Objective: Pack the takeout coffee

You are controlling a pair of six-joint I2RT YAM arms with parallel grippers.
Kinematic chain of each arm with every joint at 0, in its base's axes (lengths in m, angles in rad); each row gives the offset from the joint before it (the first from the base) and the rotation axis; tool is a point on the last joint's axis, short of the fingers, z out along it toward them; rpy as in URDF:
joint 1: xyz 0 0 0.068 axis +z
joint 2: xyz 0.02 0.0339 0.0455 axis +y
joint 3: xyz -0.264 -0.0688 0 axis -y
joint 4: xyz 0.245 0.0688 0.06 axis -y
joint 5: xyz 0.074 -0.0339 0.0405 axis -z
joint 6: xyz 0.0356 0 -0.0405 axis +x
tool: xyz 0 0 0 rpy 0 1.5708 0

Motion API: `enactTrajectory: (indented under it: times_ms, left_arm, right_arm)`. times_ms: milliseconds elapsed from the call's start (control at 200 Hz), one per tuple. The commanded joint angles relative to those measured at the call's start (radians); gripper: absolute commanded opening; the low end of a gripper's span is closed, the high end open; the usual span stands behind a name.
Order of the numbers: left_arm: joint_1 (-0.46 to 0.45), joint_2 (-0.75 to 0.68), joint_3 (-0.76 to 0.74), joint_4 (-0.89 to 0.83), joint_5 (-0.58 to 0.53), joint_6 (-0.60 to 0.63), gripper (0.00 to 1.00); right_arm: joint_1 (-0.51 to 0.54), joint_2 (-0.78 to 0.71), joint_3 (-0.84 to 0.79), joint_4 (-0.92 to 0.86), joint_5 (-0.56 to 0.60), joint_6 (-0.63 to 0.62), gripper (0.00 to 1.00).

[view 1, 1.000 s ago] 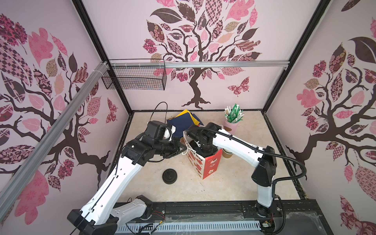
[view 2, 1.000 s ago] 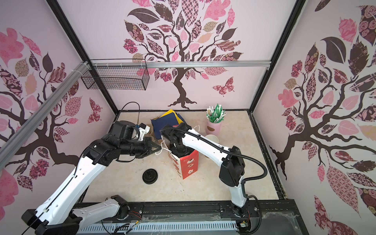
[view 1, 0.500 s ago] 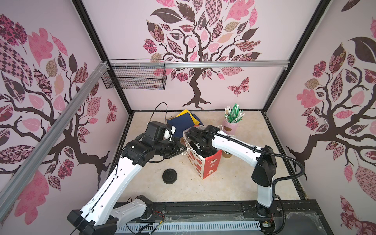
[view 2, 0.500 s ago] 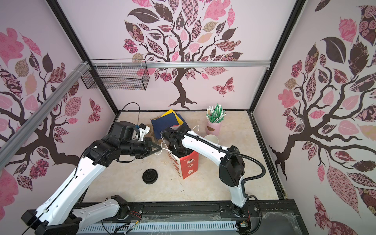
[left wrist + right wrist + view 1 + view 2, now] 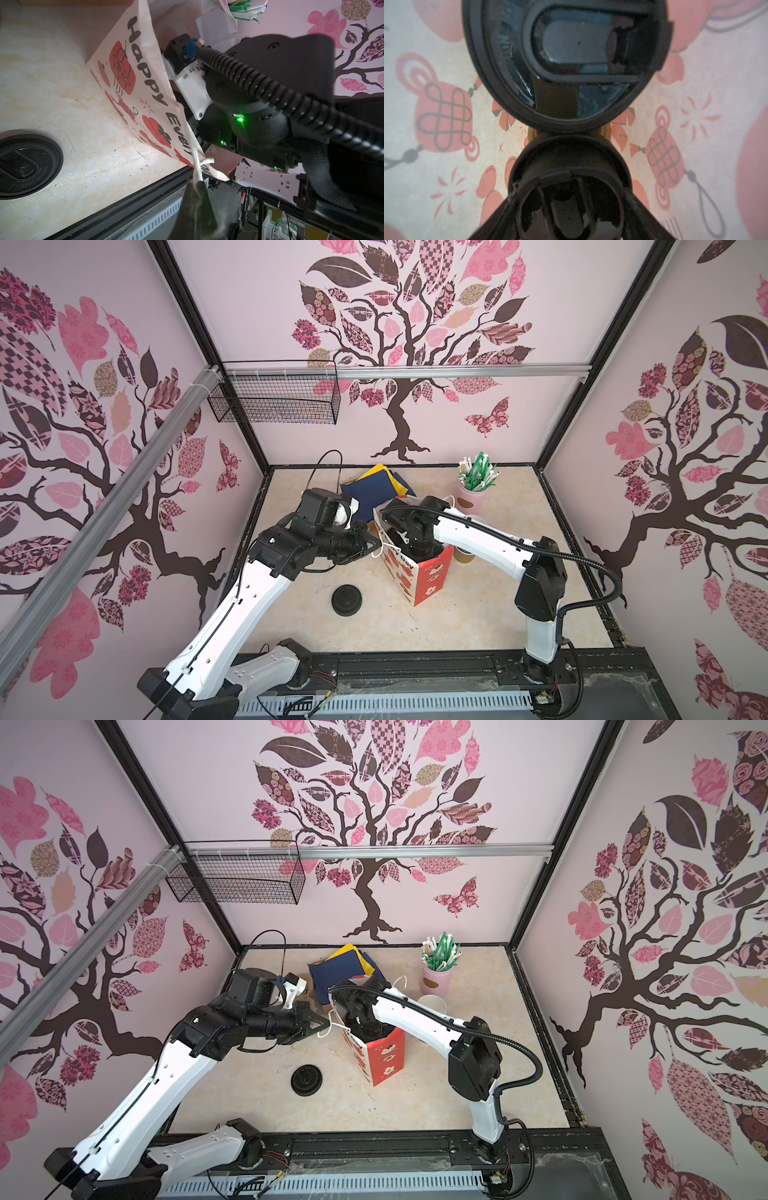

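Takeout coffee [image 5: 566,52] upright in bag [image 5: 695,133]

Place: a robot lab booth.
Walls: tree-decal panels [image 5: 249,302] are standing in a black frame [image 5: 182,302].
Fittings: a rail [image 5: 498,371] and basket [image 5: 274,404] are hanging above the bench [image 5: 478,614].
Arms: a left arm [image 5: 232,614] and right arm [image 5: 478,539] are sitting on a track [image 5: 415,667].

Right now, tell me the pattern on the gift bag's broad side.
The bag is white with red lanterns and black lettering; the left wrist view shows it best.

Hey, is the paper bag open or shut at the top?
Open: left fingers hold the bag's string handle aside; the right arm reaches into its mouth.
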State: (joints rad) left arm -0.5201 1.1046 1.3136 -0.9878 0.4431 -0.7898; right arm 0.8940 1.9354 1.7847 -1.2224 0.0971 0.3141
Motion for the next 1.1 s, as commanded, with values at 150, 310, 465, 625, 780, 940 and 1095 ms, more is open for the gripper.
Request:
enactTrajectory:
  times_ms: [150, 310, 465, 625, 780, 940, 1095]
  left_arm:
    - [0.002, -0.017, -0.029, 0.010, -0.015, -0.006, 0.00]
    - [0.001, -0.015, -0.028, 0.009, -0.015, -0.005, 0.00]
    - [0.002, -0.017, -0.033, 0.008, -0.016, -0.005, 0.00]
    - [0.001, -0.017, -0.034, 0.008, -0.017, -0.005, 0.00]
    - [0.002, -0.015, -0.031, 0.008, -0.017, -0.005, 0.00]
    - [0.001, -0.012, -0.031, 0.008, -0.015, -0.003, 0.00]
    - [0.002, -0.011, -0.033, 0.008, -0.015, -0.004, 0.00]
  right_arm:
    - [-0.006, -0.012, -0.062, 0.015, -0.013, 0.000, 0.68]
    - [-0.006, -0.010, -0.086, 0.030, -0.019, 0.000, 0.68]
    - [-0.007, -0.007, -0.115, 0.045, -0.027, -0.002, 0.67]
    - [-0.007, -0.002, -0.137, 0.055, -0.030, -0.003, 0.67]
    - [-0.008, 0.012, -0.137, 0.063, -0.033, -0.007, 0.67]
    - [-0.016, 0.032, -0.128, 0.072, -0.033, -0.018, 0.67]
    - [-0.022, 0.050, -0.122, 0.081, -0.037, -0.027, 0.67]
